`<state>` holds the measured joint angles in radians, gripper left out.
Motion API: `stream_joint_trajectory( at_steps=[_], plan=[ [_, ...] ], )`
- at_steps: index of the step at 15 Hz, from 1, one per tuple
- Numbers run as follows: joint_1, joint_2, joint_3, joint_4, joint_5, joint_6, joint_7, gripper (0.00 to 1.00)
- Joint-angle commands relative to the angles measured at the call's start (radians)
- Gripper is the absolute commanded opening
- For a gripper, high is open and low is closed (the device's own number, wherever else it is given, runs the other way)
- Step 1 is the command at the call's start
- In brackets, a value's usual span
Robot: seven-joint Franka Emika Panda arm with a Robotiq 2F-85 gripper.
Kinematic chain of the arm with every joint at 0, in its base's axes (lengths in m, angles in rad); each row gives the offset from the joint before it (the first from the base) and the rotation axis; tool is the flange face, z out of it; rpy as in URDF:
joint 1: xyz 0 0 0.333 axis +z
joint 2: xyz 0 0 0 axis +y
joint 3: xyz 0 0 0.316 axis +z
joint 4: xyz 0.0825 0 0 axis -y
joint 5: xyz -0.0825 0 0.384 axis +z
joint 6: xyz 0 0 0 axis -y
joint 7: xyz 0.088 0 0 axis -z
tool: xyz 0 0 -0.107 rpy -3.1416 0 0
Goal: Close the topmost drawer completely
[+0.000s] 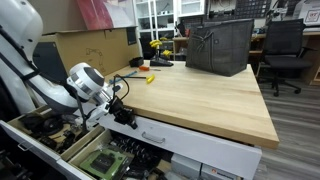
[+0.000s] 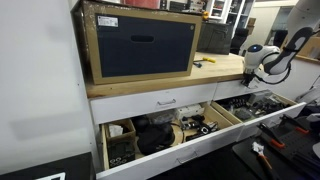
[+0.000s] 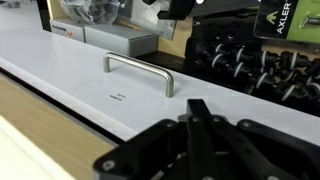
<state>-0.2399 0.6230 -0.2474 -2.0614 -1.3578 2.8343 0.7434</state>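
The topmost drawer shows its white front panel [image 3: 90, 75] with a small silver bow handle [image 3: 140, 72] in the wrist view. It lies just under the wooden desk top [image 1: 190, 85], and its inside is hidden. The panel also shows in both exterior views [image 1: 190, 140] [image 2: 165, 103]. My gripper [image 3: 197, 104] is shut and empty. Its joined fingertips rest at the white panel, a little to the side of the handle. In the exterior views the gripper [image 1: 122, 106] [image 2: 251, 78] sits at the desk's front edge.
The deeper lower drawers [image 2: 160, 135] [image 1: 110, 160] stand open below, full of dark clutter. A brown cardboard box with a dark side [image 2: 140, 42] and a dark bin [image 1: 218, 48] stand on the desk. Yellow tools [image 1: 150, 77] lie near its edge.
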Motion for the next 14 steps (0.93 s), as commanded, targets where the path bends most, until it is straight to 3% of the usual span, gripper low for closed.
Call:
stream_joint_trajectory(
  at_steps=[1,6,9,12,13,14],
  plan=[
    [-0.006,0.042,0.013,0.068,0.018,0.021,0.012,0.0],
    [-0.032,-0.045,0.037,-0.037,0.105,0.005,-0.095,0.0],
    [-0.1,-0.164,0.115,-0.19,0.271,-0.019,-0.299,0.0],
    [-0.069,-0.27,0.09,-0.318,0.441,0.024,-0.469,0.0],
    [-0.048,-0.304,0.068,-0.355,0.452,0.043,-0.491,0.0],
    [-0.083,-0.338,0.097,-0.38,0.389,0.061,-0.458,0.0]
  ],
)
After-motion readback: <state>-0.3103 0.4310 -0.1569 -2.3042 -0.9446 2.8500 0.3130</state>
